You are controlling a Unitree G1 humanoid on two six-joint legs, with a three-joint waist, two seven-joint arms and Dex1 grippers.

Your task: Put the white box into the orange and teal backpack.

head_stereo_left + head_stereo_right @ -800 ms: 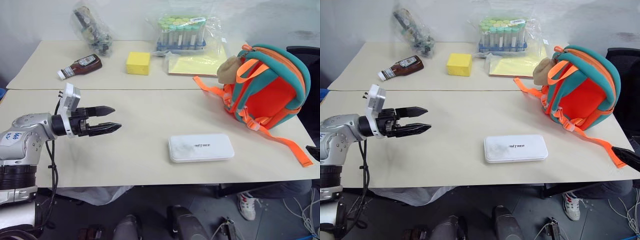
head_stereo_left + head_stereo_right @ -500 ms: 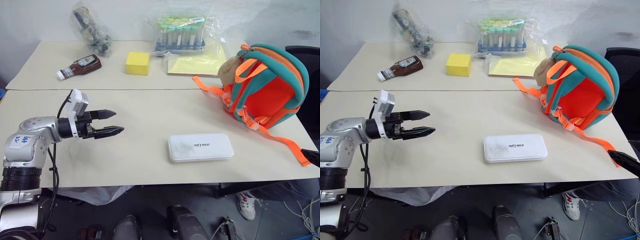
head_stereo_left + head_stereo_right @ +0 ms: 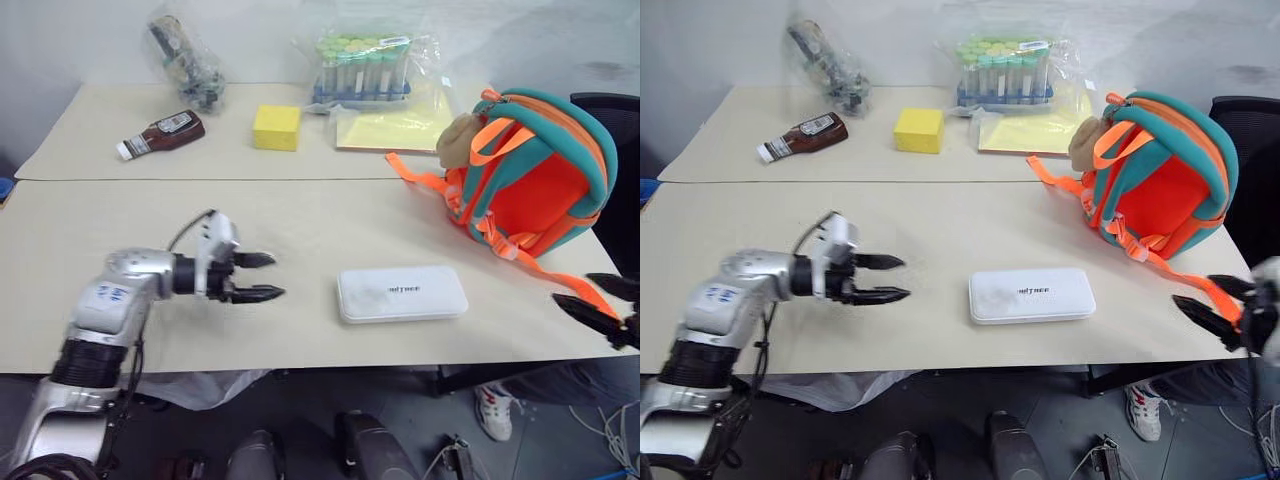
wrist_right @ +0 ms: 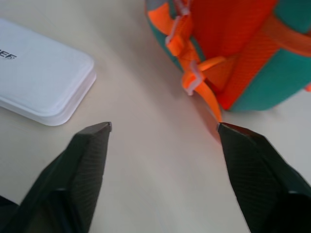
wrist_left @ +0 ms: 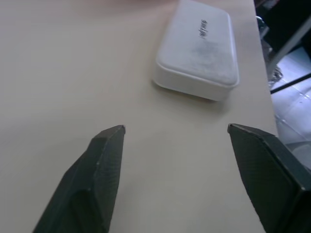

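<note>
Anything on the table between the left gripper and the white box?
Nothing: bare tabletop separates the left gripper from the white box, as the left wrist view shows.

One flat white rectangular box (image 3: 402,294), one orange and teal backpack (image 3: 532,172), one yellow sponge block (image 3: 276,127), one brown sauce bottle (image 3: 160,133), one bagged rack of green-capped tubes (image 3: 365,65), two two-fingered black grippers, left (image 3: 262,276), right (image 3: 1210,302)

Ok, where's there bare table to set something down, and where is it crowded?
Free: the near table between the left tool and the yellow sponge, and the strip between the white box and the backpack. Crowded: the far edge, with the ketchup bottle, bagged items and tube rack.
</note>
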